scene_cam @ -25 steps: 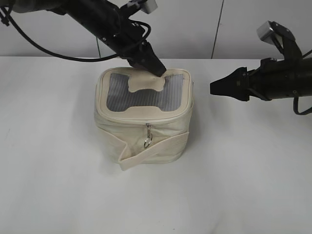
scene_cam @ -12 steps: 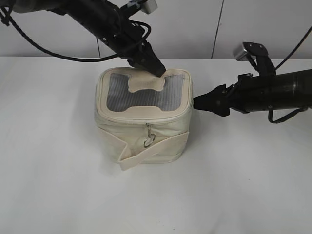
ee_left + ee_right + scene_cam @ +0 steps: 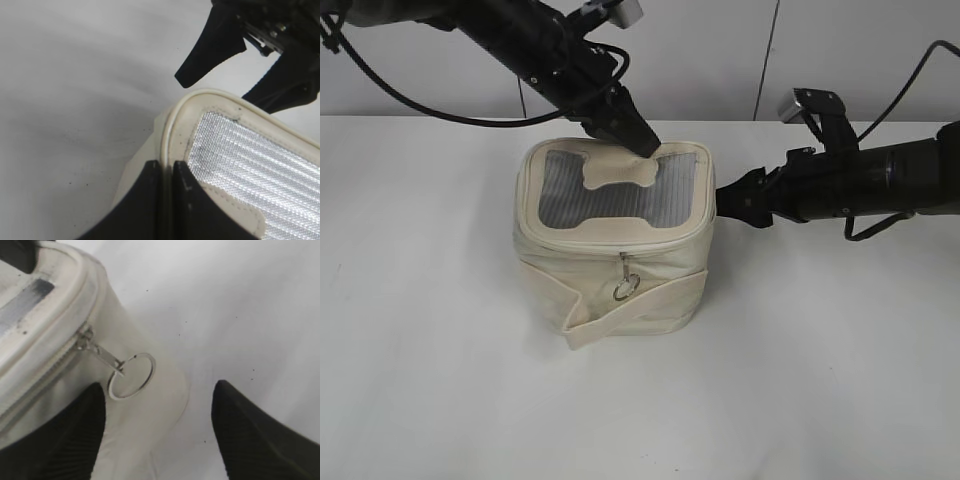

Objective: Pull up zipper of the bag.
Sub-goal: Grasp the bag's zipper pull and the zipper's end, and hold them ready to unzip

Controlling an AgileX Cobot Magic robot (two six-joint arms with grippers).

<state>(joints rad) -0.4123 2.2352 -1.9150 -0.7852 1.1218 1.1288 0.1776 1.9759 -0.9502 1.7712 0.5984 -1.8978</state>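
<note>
Soft bag, small ring pull: take the ring, not the fabric.

Exterior: left gripper (image 3: 638, 140), jaws together, pressing bag (image 3: 615, 245) lid; right gripper (image 3: 728, 203) nearing bag's right side.
Left wrist: fingers (image 3: 150, 200) lying closed on rim.
Right wrist: jaws spreading wide, short of zipper (image 3: 75, 352) ring pull (image 3: 131, 376); thin, slippery, likely.

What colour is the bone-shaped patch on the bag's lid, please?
Cream, on grey mesh; the bone-shaped patch shows best in the exterior view.

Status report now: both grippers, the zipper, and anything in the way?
Left gripper shut, pressing lid of boxy cream-white soft bag. Right gripper open at bag's right side, short of silver ring pull of zipper, not gripped. Nothing blocking.
</note>
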